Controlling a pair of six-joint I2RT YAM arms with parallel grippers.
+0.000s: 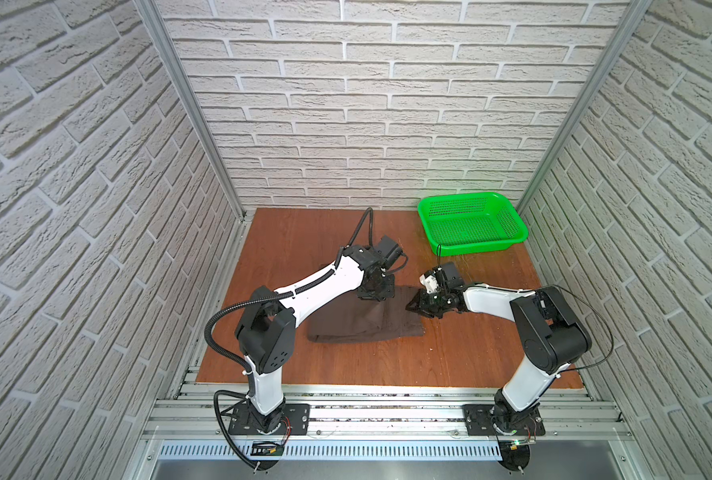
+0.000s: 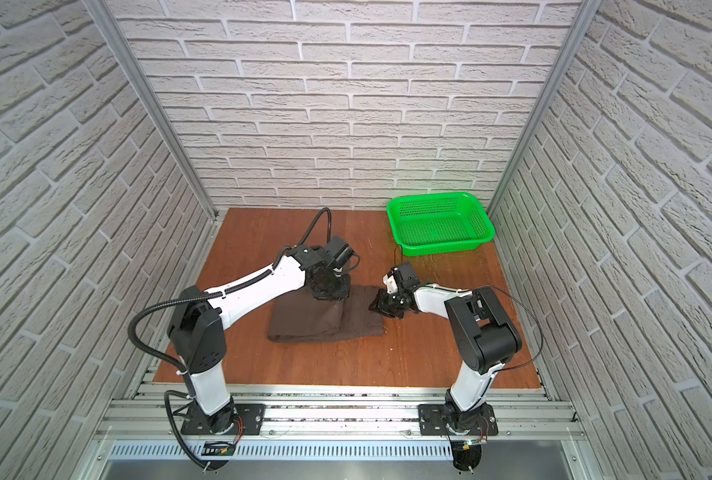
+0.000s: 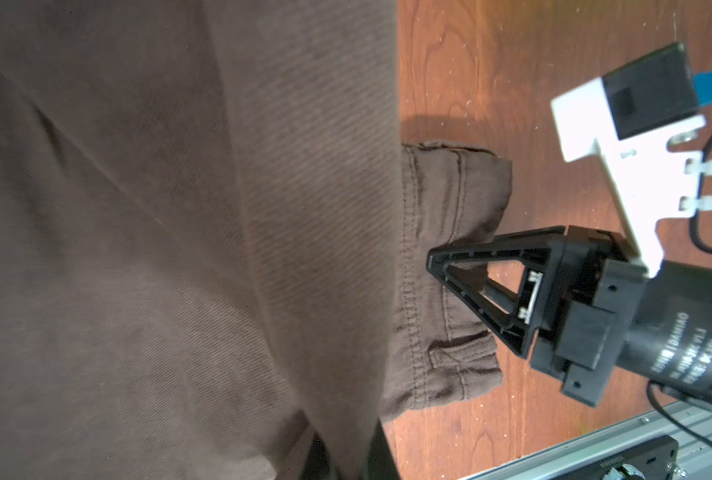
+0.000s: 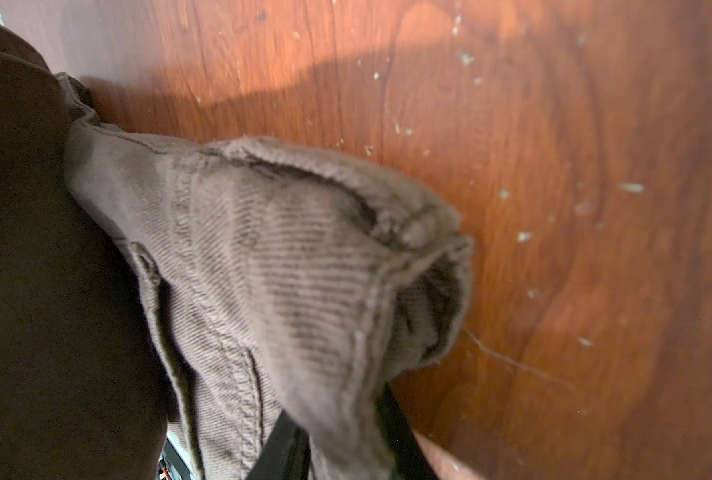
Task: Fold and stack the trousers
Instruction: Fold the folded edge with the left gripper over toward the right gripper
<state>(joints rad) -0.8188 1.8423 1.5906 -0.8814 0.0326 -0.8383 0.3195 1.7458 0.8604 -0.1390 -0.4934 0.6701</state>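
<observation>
The dark brown trousers (image 1: 358,326) (image 2: 310,326) lie folded in the middle of the wooden table, in both top views. My left gripper (image 1: 373,296) (image 2: 328,296) points down over their far edge. It is shut on a raised fold of the trousers (image 3: 179,249), and cloth runs between its jaws at the left gripper (image 3: 346,457). My right gripper (image 1: 411,306) (image 2: 374,306) comes in low from the right. It is shut on the stitched waistband end of the trousers (image 4: 283,270), lifted slightly off the table. Seen from the left wrist, the right gripper (image 3: 432,262) pinches that hem.
A green perforated basket (image 1: 508,220) (image 2: 477,216) stands at the back right corner of the table (image 1: 296,249). Brick-patterned walls close in three sides. A metal rail with both arm bases runs along the front edge.
</observation>
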